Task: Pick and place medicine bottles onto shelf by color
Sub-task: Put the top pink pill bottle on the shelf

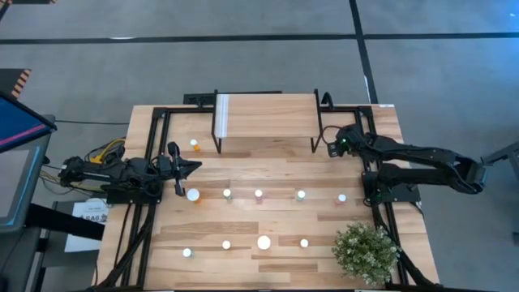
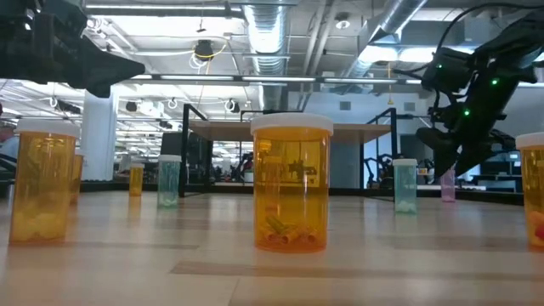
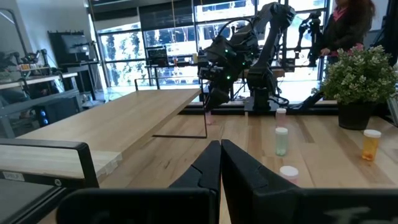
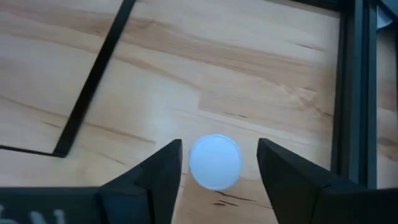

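Low view: wooden tabletop (image 2: pixel 170 272), ceiling ducts (image 2: pixel 263 34)

Two dark jointed arms — green indicator lights on the right arm (image 1: pixel 422 166), black wedge-shaped fingers (image 4: pixel 155 177).

orange bottle (image 2: pixel 290 184), white cap (image 2: pixel 291 125); pale wood table (image 1: pixel 276 182).
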Controlling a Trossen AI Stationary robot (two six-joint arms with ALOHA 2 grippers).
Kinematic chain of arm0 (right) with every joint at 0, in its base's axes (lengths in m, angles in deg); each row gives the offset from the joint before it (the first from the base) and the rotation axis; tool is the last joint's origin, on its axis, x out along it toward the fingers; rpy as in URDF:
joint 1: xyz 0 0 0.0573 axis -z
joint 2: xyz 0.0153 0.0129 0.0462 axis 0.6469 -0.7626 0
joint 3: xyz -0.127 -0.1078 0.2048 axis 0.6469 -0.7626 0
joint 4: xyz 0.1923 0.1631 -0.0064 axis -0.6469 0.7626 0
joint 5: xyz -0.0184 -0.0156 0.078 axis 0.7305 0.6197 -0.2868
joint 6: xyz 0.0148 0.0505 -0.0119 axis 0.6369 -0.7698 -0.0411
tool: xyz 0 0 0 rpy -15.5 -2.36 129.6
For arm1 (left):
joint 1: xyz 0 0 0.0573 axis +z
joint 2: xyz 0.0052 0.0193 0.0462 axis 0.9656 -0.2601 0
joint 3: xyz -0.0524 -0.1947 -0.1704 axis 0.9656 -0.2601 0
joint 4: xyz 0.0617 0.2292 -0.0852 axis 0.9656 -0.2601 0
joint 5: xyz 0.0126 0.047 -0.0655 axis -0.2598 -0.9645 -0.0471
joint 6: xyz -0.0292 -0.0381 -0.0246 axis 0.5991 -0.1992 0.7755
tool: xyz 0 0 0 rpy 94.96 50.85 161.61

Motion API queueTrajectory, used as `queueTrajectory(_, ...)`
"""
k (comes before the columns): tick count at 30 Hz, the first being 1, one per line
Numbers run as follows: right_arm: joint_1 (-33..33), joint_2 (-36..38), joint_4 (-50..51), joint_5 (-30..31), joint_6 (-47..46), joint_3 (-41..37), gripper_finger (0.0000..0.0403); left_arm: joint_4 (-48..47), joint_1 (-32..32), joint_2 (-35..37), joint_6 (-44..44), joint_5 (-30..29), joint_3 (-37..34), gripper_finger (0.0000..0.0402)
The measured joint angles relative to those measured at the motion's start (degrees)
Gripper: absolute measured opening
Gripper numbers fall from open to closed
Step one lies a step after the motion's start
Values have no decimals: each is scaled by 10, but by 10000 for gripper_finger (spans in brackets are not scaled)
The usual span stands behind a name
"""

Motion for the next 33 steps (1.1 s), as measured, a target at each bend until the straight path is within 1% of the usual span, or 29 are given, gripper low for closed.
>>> queueTrajectory(8,0,0,-6,-17,10,0,146,0,0,0,0,0,0,0)
queueTrajectory(12,0,1,-7,-19,13,0,120,0,0,0,0,0,0,0)
queueTrajectory(15,0,1,-7,-20,13,0,117,0,0,0,0,0,0,0)
queueTrajectory(18,0,7,-5,-26,13,0,124,0,0,0,0,0,0,0)
queueTrajectory(24,0,43,5,-37,13,9,128,0,0,0,0,0,0,0)
queueTrajectory(33,0,87,72,-39,45,103,128,0,0,0,0,0,0,0)
